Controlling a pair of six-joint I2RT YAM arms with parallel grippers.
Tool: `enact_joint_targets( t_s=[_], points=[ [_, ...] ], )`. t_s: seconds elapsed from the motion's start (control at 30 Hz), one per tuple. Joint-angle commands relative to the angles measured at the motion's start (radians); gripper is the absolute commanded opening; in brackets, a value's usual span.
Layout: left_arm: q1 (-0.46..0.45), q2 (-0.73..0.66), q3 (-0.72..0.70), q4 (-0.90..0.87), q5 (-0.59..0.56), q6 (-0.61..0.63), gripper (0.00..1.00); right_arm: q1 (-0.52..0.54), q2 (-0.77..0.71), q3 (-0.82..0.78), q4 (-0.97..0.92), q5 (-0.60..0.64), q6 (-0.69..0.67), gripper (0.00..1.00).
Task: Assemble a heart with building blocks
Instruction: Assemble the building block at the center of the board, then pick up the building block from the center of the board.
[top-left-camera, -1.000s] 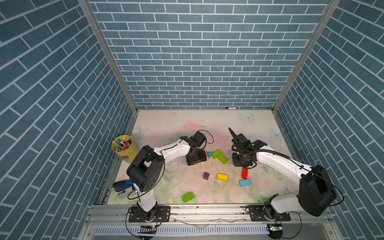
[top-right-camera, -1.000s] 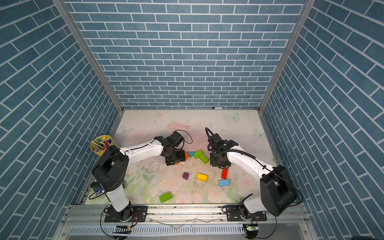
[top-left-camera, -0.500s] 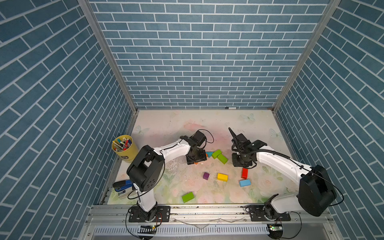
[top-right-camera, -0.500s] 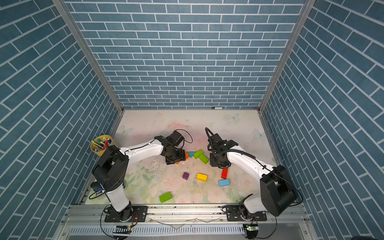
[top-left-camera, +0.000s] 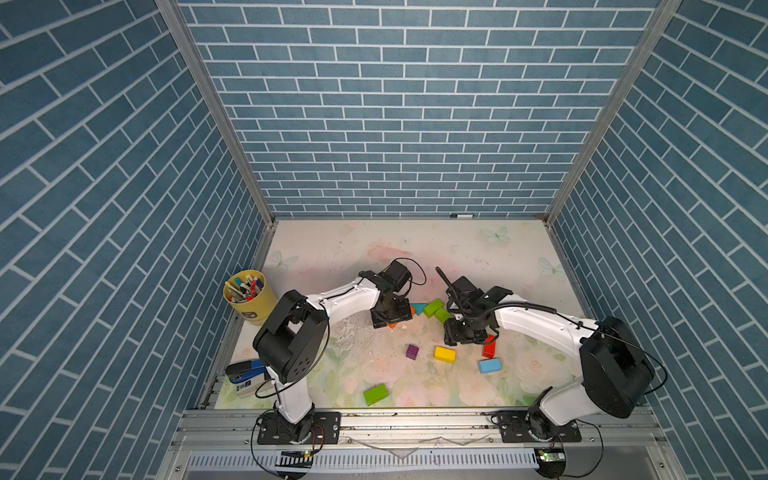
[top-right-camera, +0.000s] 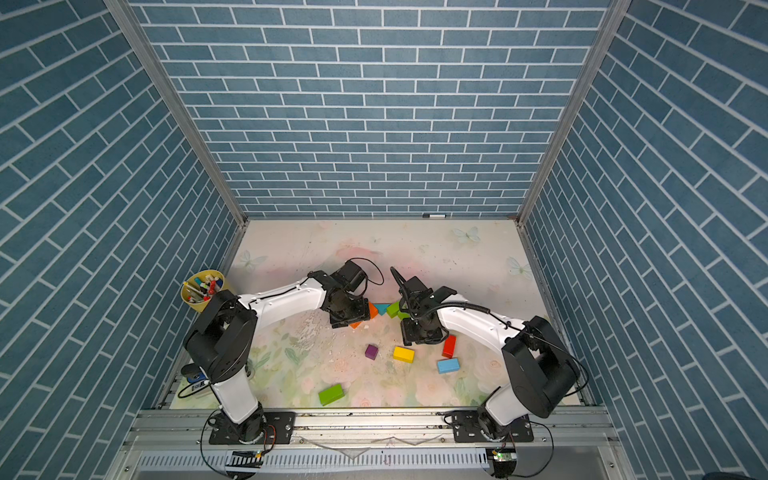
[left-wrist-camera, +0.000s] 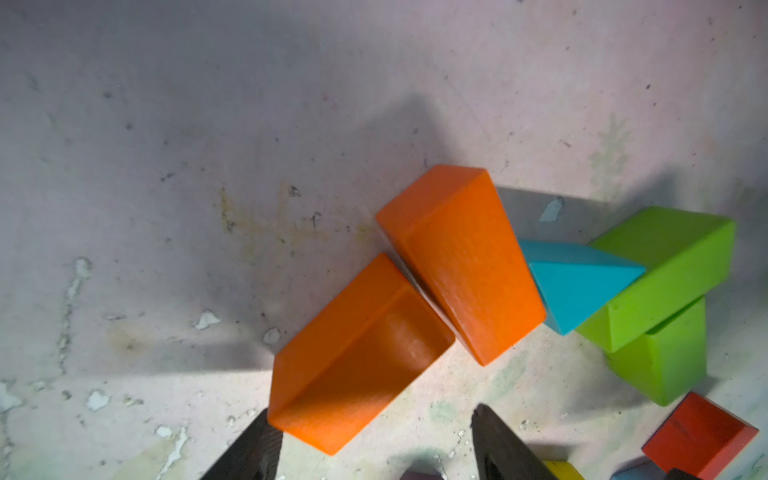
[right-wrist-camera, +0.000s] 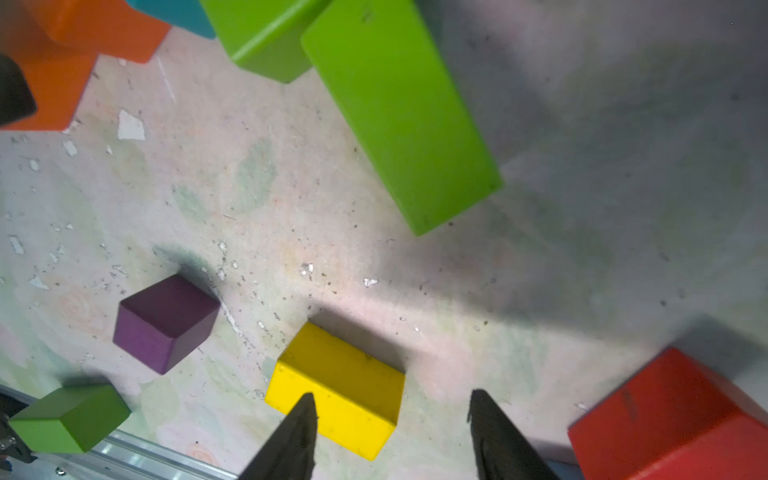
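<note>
Two orange blocks, a teal triangle and two green blocks lie touching in an arc, the heart's upper part. My left gripper is open over the lower orange block's end, one finger beside its corner. My right gripper is open and empty, just off the long green block. Loose on the mat are a purple cube, a yellow block, a red block, a light-blue block and a green block.
A yellow cup of marker pens stands at the mat's left edge. A blue-and-white stapler-like gadget lies by the left arm's base. A metal rail runs along the front, and brick-patterned walls close the other sides.
My right gripper's jaws have spread apart. My right arm has moved left, my left arm stays in about the same place, and the blocks have not visibly moved.
</note>
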Motion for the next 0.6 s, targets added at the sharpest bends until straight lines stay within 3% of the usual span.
enact_joint_targets(
  t_s=[0.0, 0.23, 0.57],
  points=[
    [0.013, -0.028, -0.016, -0.015, -0.014, 0.012, 0.75, 0.018, 0.029, -0.018, 0.018, 0.0, -0.043, 0.61],
    [0.036, -0.142, -0.056, -0.076, -0.038, 0.029, 0.75, 0.057, 0.07, 0.001, 0.005, -0.021, -0.093, 0.61],
    [0.152, -0.297, -0.161, -0.117, -0.04, 0.068, 0.76, 0.127, 0.121, 0.032, -0.023, -0.042, -0.108, 0.59]
  ],
)
